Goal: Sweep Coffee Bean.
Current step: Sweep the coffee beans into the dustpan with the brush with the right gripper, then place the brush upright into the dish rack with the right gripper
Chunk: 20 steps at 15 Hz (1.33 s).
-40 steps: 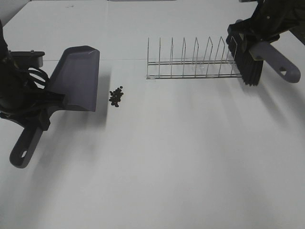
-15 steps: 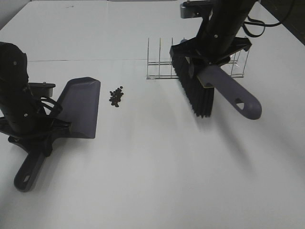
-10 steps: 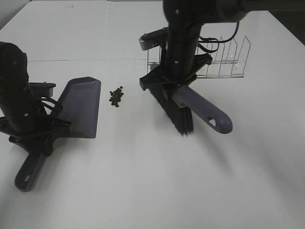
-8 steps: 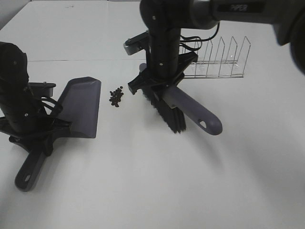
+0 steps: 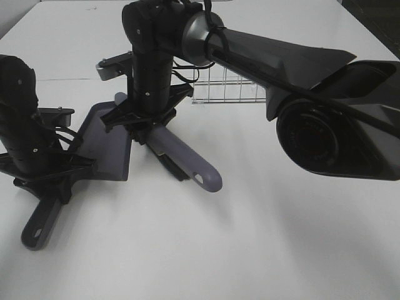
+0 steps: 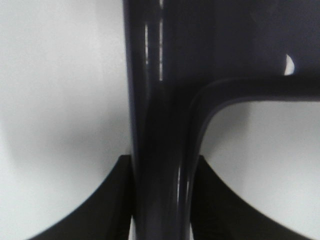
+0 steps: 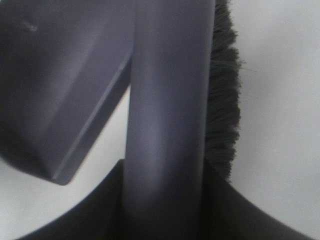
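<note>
Grey brush (image 5: 187, 164) between right fingers (image 7: 260, 222), coffee bean hidden.

No writing, label, brand, number or sign could be read in any of the three views.
</note>
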Each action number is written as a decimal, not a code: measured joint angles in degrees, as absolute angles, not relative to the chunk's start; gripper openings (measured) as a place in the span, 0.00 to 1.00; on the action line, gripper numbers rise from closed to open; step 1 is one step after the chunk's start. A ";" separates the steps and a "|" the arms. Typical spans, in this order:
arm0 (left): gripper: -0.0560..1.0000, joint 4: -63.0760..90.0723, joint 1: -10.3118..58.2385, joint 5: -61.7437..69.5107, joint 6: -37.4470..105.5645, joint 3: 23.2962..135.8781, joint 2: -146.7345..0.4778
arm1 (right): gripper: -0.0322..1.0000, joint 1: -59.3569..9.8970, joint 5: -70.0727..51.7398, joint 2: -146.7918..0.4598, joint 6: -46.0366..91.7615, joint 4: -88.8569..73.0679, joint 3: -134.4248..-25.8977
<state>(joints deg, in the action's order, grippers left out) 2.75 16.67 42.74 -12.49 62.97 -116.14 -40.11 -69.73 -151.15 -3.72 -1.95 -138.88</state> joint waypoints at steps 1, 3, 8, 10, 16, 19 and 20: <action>0.30 2.75 16.67 42.74 -12.49 62.97 -116.14 | 0.29 -40.34 -69.79 -151.20 -2.98 -4.70 -139.57; 0.30 2.81 16.67 42.74 -12.43 62.97 -116.14 | 0.29 -40.51 -70.07 -151.43 -2.35 -8.48 -141.41; 0.30 2.86 16.67 42.74 -12.43 62.97 -116.14 | 0.29 -40.57 -70.65 -152.12 -2.92 -8.82 -149.94; 0.30 2.98 16.67 42.74 -12.38 62.97 -116.14 | 0.29 -40.57 -70.65 -151.95 -2.98 -8.31 -153.95; 0.30 3.04 16.67 42.80 -12.26 62.97 -116.14 | 0.29 -34.21 -70.76 -142.84 -3.32 2.29 -151.78; 0.30 3.04 16.67 42.80 -12.26 62.97 -116.14 | 0.29 -28.42 -70.76 -137.74 -2.69 2.86 -145.13; 0.30 3.04 16.67 42.80 -12.26 62.97 -116.14 | 0.29 -26.07 -70.76 -135.39 -2.35 3.09 -141.69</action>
<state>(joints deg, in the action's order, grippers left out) 3.04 16.67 42.80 -12.26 62.97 -116.14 -26.07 -70.76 -135.39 -2.35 3.09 -141.69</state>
